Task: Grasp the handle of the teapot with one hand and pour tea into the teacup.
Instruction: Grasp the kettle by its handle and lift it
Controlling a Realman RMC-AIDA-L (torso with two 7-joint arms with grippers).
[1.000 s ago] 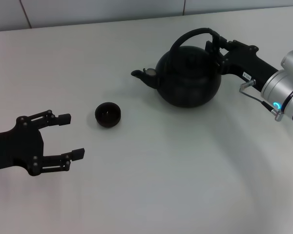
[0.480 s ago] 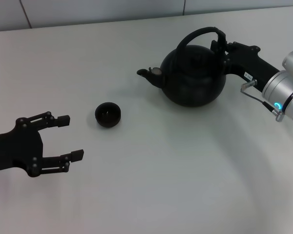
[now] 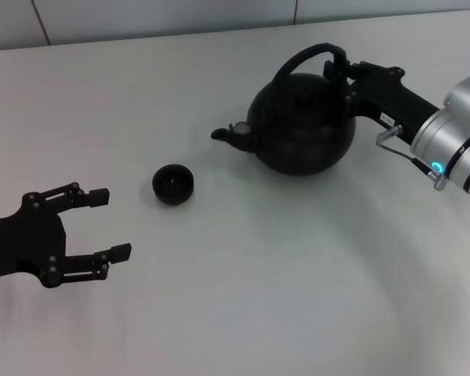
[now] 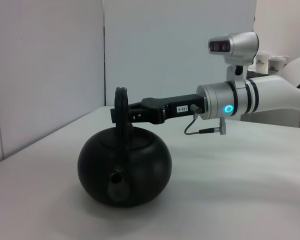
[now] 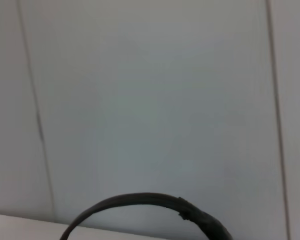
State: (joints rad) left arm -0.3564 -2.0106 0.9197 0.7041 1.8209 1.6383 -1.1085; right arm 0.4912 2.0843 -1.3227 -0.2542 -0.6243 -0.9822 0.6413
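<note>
Head view: teapot point(image 3: 301, 125) on the white worktop point(image 3: 258, 298), far right of centre, spout aimed toward the robot's left. Right tool point(image 3: 341, 72) pinching the arched handle point(image 3: 307, 56) at its right end, dark fingers either side of the bar, silver arm trailing off to the right edge. Teacup point(image 3: 173, 184) upright on the worktop, well apart from the teapot, nearer and to the left of the spout tip. Left tool point(image 3: 103, 222) low at the left edge, fingers spread wide, gripping nothing, near the teacup but not touching.

Left wrist view: teapot point(image 4: 125, 172) seen spout-on, sitting on the worktop point(image 4: 230, 200); handle point(image 4: 121, 107) edge-on and upright, right tool point(image 4: 121, 114) clamped on it from the side, arm level behind.

Right wrist view: only the curved handle point(image 5: 140, 202) against a pale wall point(image 5: 150, 100); own fingers out of sight.
</note>
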